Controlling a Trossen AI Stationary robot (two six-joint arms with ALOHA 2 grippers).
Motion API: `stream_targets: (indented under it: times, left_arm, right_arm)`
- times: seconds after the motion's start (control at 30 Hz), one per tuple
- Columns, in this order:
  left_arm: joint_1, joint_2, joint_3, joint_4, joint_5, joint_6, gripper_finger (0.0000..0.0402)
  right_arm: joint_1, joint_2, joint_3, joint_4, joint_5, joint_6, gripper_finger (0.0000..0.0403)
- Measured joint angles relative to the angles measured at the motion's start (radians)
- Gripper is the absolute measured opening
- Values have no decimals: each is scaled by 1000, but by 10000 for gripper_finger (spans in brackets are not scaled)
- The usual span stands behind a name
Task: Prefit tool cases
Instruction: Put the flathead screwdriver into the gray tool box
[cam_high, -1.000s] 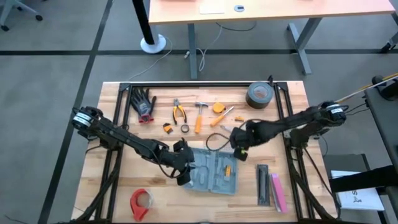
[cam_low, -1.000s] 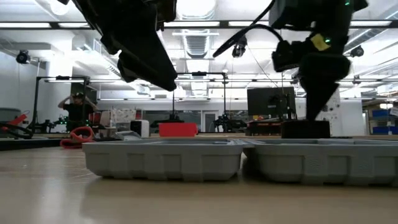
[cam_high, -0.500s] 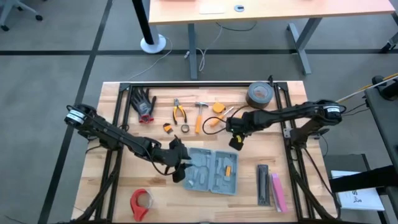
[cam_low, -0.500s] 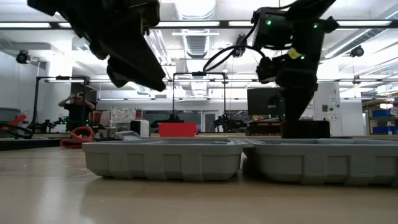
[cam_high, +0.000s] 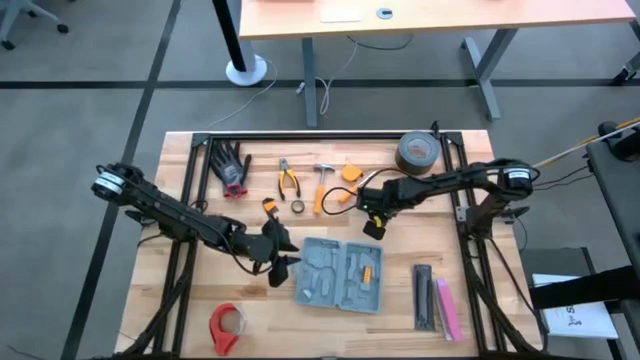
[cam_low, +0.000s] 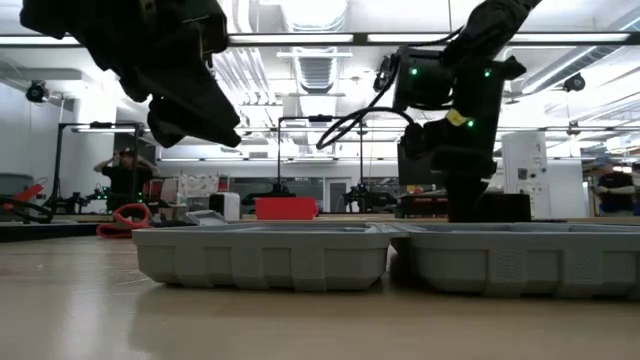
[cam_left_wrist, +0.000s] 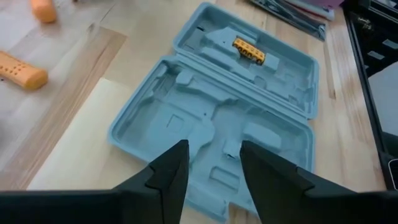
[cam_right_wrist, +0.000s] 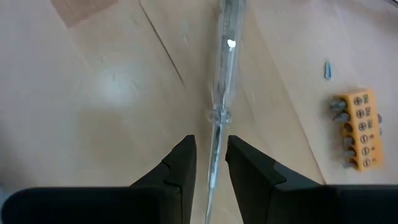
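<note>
The tool case (cam_high: 340, 275) lies open and flat on the wooden table, both blue-grey trays facing up. A yellow bit holder (cam_left_wrist: 249, 51) sits in one tray. My left gripper (cam_high: 283, 264) hovers open just left of the case, slanting down toward it (cam_left_wrist: 211, 106), with nothing between its fingers. My right gripper (cam_high: 372, 224) points down over the table beyond the case's far edge. It is open, and its fingers (cam_right_wrist: 181, 163) stand on either side of the thin shaft of a clear-handled screwdriver (cam_right_wrist: 224, 56) that lies flat on the wood. I see no touch.
Along the far side lie black gloves (cam_high: 232, 165), pliers (cam_high: 288, 181), a hammer (cam_high: 320, 186), small orange tools (cam_high: 350, 173) and a grey tape roll (cam_high: 417, 152). An orange bit holder (cam_right_wrist: 353, 130) lies near the screwdriver. A red tape roll (cam_high: 225, 325) is near left; black and pink bars (cam_high: 434, 296) lie right of the case.
My left gripper has drawn back from over the case's left edge toward the table's left. My right gripper has gone from the case's far right corner toward the far edge and leftward, sinking lower over the screwdriver. The case has stayed in place.
</note>
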Motion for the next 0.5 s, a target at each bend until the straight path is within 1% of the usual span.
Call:
stream_targets:
  times: [0.3,0.37,0.5]
  left_arm:
    - [-2,-5,6,2,1,-2,147]
    - [-2,-5,7,1,1,-2,149]
    - [-2,-7,6,1,3,-2,154]
  right_arm:
    - [-20,13,-2,27,-7,-15,80]
    - [-27,13,-3,36,-25,-20,77]
    - [-40,13,-8,41,-26,-34,69]
